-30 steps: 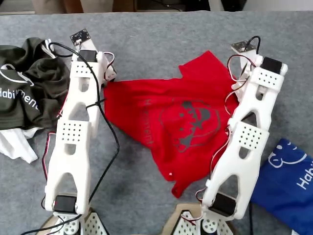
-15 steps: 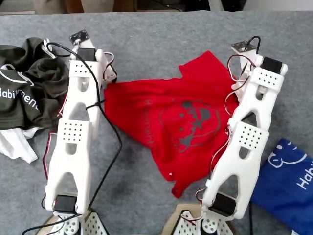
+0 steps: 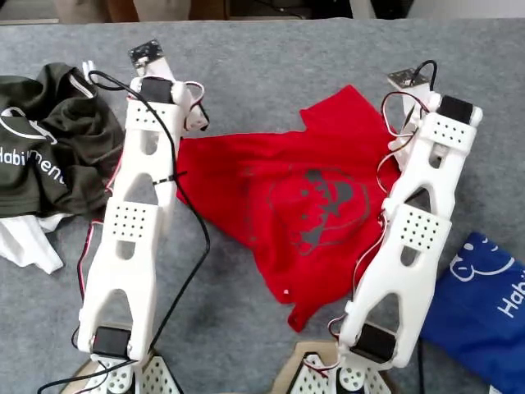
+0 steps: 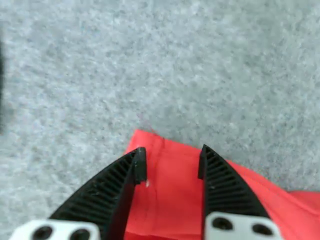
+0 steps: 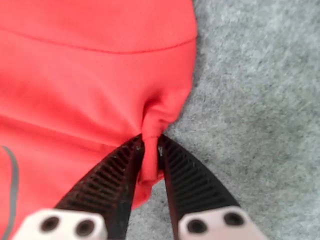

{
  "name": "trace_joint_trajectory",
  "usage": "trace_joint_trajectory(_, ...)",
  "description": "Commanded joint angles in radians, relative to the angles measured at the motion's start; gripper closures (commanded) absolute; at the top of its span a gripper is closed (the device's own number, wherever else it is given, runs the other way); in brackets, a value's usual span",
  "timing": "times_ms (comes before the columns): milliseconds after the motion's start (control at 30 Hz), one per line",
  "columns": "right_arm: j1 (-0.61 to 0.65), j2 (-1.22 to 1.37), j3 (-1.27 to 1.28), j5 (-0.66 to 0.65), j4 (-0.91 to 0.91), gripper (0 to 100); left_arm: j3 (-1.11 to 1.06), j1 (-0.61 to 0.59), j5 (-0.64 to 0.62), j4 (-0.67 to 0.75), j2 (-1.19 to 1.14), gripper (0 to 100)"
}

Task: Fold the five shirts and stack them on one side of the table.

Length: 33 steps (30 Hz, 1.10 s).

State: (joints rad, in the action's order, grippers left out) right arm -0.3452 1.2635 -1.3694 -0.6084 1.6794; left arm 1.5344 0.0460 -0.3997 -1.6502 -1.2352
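left claw (image 4: 172, 156) parted over red shirt (image 4: 166, 207) corner | right claw (image 5: 150, 143) pinches fold

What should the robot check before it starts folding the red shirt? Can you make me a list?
1. Does the right gripper have hold of the red shirt? Ok: it is shut on a pinch of cloth at the shirt's edge.
2. Does the left gripper have hold too? Not ok: it is open, straddling a corner of the shirt.
3. Is the left gripper low enough to catch that corner? Cannot tell.
4. Is the red shirt apart from the others? Ok: the dark green shirt and the blue shirt lie off to the sides.
5. Is there bare table next to the shirt? Ok, on the far side.
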Motion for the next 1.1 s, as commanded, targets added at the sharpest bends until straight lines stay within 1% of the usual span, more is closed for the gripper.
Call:
trace_joint_trajectory(0,0.005,0.001,-0.022,0.006,-0.018,99.2,0.006,-0.04,-0.006,0.0,0.015,81)
trace_joint_trajectory(233,0.005,0.001,-0.022,0.006,-0.018,99.2,0.015,-0.031,-0.006,0.043,-0.088,81)
trace_joint_trajectory(667,0.005,0.001,-0.022,0.006,-0.018,99.2,0.015,-0.014,-0.006,0.037,-0.087,82)
trace_joint_trajectory(867,0.005,0.001,-0.022,0.006,-0.018,99.2,0.014,0.021,-0.006,0.041,-0.091,96)
trace_joint_trajectory(1067,0.005,0.001,-0.022,0.006,-0.018,99.2,0.012,0.057,-0.006,0.041,-0.091,97)
